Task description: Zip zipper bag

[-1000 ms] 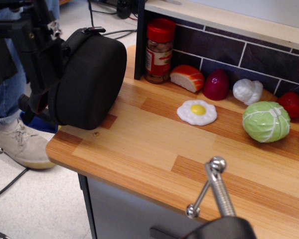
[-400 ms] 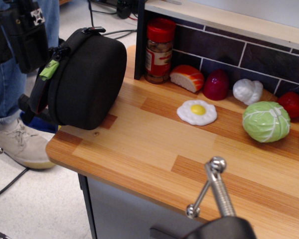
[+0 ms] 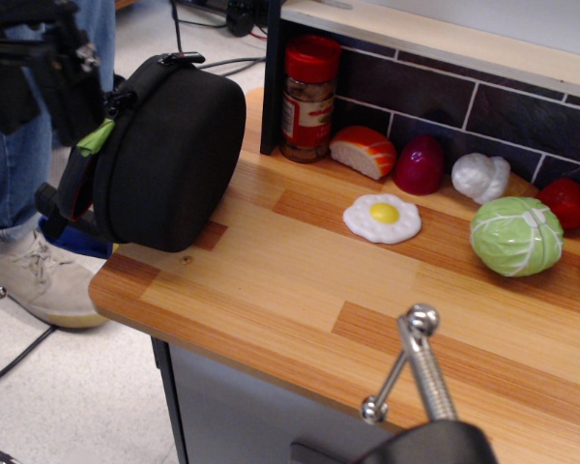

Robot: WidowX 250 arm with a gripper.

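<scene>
Standing upright on its edge at the left end of the wooden worktop [image 3: 300, 290], the black zipper bag [image 3: 174, 155] filled the upper left of the frame, rounded face toward the camera. A green pull tab showed at its left rim, w/ a small strap at the top. The tool [image 3: 48, 68] sat at the far upper left, dark and blurred, just beside the bag's left rim; couldn't tell whether it was clenched or released, or touching the bag. Right of the bag, against the dark tiled back wall: red-lidded jar [image 3: 307, 97], bread slice [image 3: 362, 151], dark red veg [image 3: 420, 165], white piece [image 3: 480, 177]. Fried egg [image 3: 382, 217] lay mid-frame; green cabbage [image 3: 516, 235] at right. A metal handle [image 3: 416, 372] poked up at bottom, right of centre.
</scene>
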